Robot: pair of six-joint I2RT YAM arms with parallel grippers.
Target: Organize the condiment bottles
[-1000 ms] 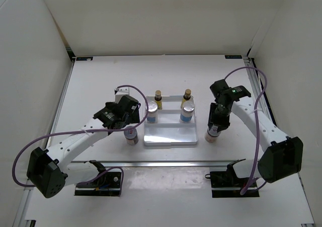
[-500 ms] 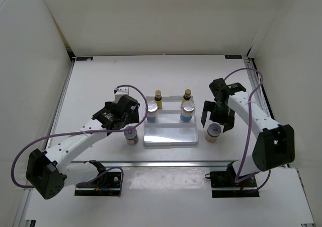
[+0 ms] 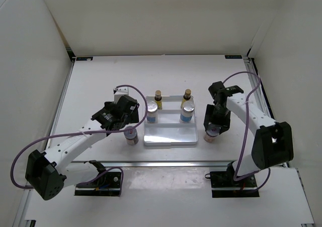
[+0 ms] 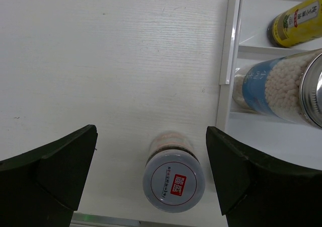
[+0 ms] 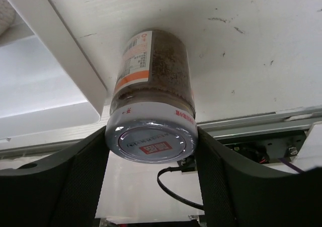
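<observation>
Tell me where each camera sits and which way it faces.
Top external: above, behind the bases, looking down on the table; both arms show.
Left wrist: looks down between its open fingers at the left jar beside the tray.
Right wrist: looks along its fingers, pressed on the right jar's lid.
Shared: the top view also shows both jars.

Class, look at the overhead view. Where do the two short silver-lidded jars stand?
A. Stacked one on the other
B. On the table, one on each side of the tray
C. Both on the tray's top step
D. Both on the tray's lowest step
B: the left jar stands on the table just left of the white tray, and the right jar stands on the table just to the tray's right.
</observation>
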